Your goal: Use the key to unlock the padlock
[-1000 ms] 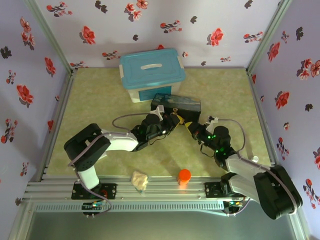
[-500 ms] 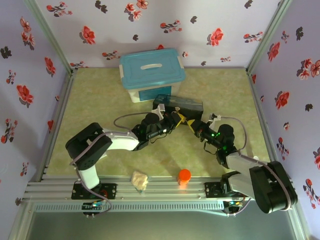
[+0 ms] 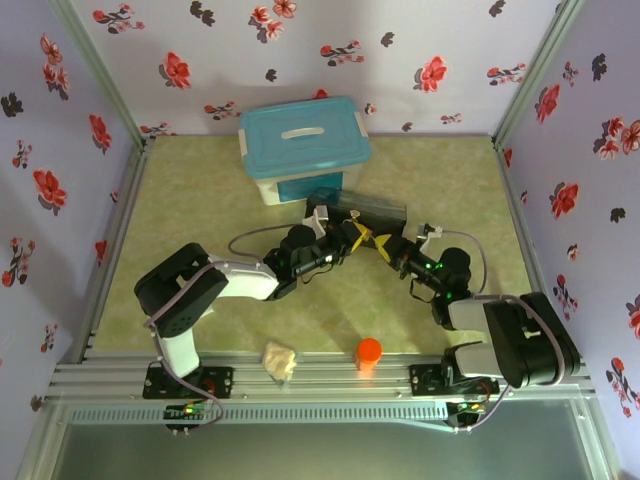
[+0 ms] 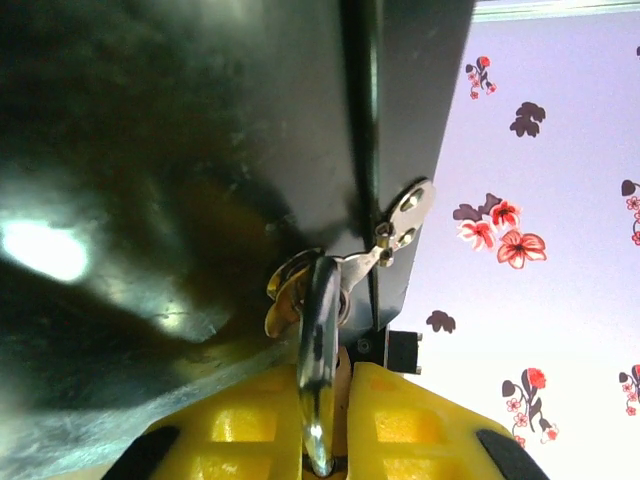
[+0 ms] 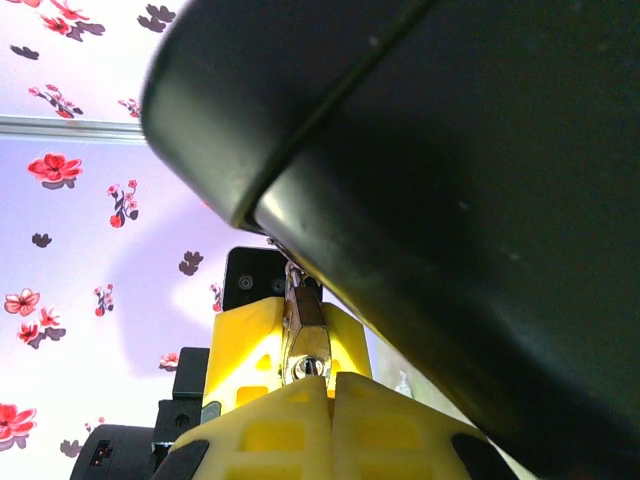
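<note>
A dark tin box (image 3: 360,207) lies mid-table with both grippers at its front. My left gripper (image 3: 350,238) is shut on the padlock (image 4: 320,330), a small shiny body seen edge-on between the yellow fingers (image 4: 240,425), hanging from the tin's latch (image 4: 405,212). In the right wrist view the padlock (image 5: 305,345) faces me with its keyhole showing, flanked by the left gripper's fingers (image 5: 245,335). My right gripper (image 5: 332,378) is shut, its tips touching just below the keyhole. The key is hidden. From above, the right gripper (image 3: 386,248) meets the left one tip to tip.
A teal-lidded plastic box (image 3: 303,148) stands behind the tin. Near the front edge are an orange cylinder (image 3: 369,353) and a crumpled beige lump (image 3: 280,362). Floral walls close in the table on three sides. The tin's front side stands close beside the right wrist.
The right arm has folded in, its gripper staying almost where it was. The tin has shifted slightly to the right. The left gripper has kept its hold and risen a little.
</note>
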Robot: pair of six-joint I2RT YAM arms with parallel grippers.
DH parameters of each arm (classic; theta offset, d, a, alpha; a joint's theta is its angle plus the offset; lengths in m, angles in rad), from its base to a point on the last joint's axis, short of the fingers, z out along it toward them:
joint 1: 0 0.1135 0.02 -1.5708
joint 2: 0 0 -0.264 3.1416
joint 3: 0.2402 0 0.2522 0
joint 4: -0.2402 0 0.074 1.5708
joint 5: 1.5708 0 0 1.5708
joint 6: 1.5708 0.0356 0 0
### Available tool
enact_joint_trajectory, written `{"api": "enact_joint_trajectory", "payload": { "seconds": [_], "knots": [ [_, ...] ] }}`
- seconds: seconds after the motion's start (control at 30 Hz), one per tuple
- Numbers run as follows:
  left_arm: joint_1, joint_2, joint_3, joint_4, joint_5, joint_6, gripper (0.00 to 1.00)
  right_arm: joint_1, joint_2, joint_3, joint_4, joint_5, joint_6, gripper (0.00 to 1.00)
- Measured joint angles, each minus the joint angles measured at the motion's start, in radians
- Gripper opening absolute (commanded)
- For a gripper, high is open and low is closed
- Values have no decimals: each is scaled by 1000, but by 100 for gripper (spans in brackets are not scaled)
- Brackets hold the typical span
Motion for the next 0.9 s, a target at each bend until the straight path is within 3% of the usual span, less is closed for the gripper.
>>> {"api": "enact_joint_trajectory", "payload": {
  "seconds": [0.43,0.9],
  "knots": [
    [2,52,-2,119,35,-99,0,-16,-162,35,-267,-2,-220,0],
    [15,61,-13,78,53,-16,0,-41,18,68,-158,-113,-87,0]
  ]
}}
